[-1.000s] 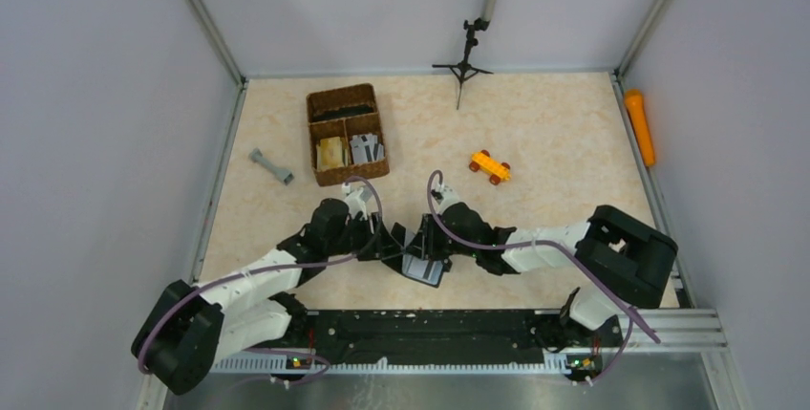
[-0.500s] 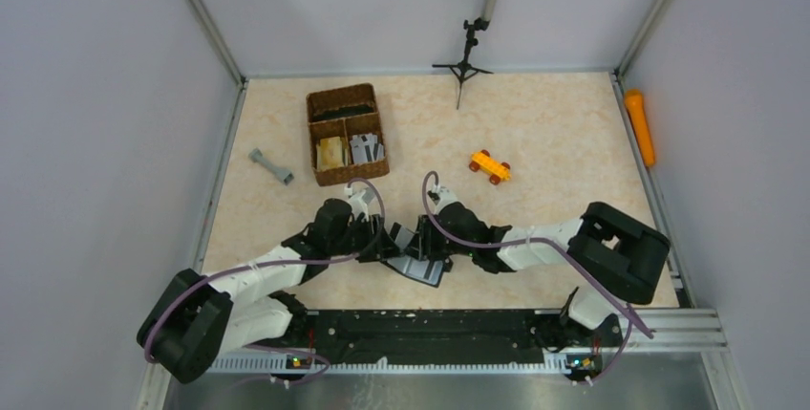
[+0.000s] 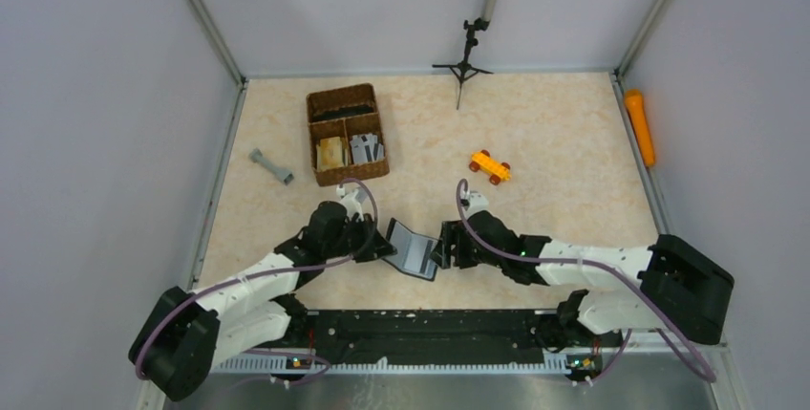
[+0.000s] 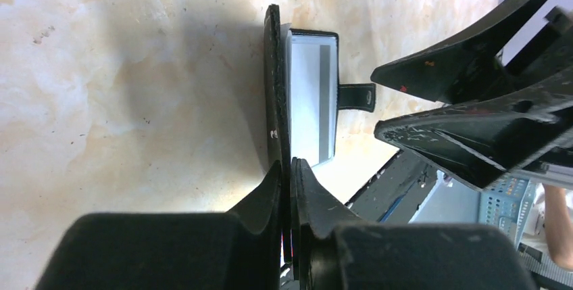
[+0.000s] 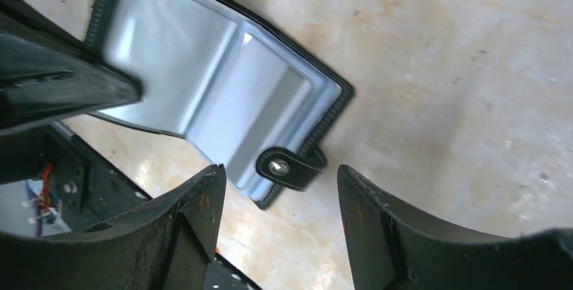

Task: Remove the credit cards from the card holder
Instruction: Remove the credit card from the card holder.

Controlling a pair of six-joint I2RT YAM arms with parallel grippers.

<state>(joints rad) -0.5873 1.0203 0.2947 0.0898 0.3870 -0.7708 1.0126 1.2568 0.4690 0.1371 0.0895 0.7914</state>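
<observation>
The card holder (image 3: 413,249) lies open on the table, black outside and shiny grey-blue inside. My left gripper (image 3: 385,247) is shut on its left flap; in the left wrist view (image 4: 286,168) the fingers pinch the flap's black edge (image 4: 273,94). My right gripper (image 3: 445,248) is open and empty, just right of the holder. In the right wrist view (image 5: 278,172) the snap tab (image 5: 290,167) sits between the open jaws, untouched. The holder's right pocket shows a white card with a grey stripe.
A brown wicker basket (image 3: 347,173) at the back left holds yellow (image 3: 331,152) and grey (image 3: 366,148) flat items. A grey dumbbell-shaped piece (image 3: 271,166), an orange toy car (image 3: 489,166), an orange cylinder (image 3: 639,126) and a small tripod (image 3: 463,66) are also in view.
My right gripper has drawn back to the right off the card holder, with its arm swinging right. The holder now lies more open and a little farther left. The left gripper has just closed on the left flap.
</observation>
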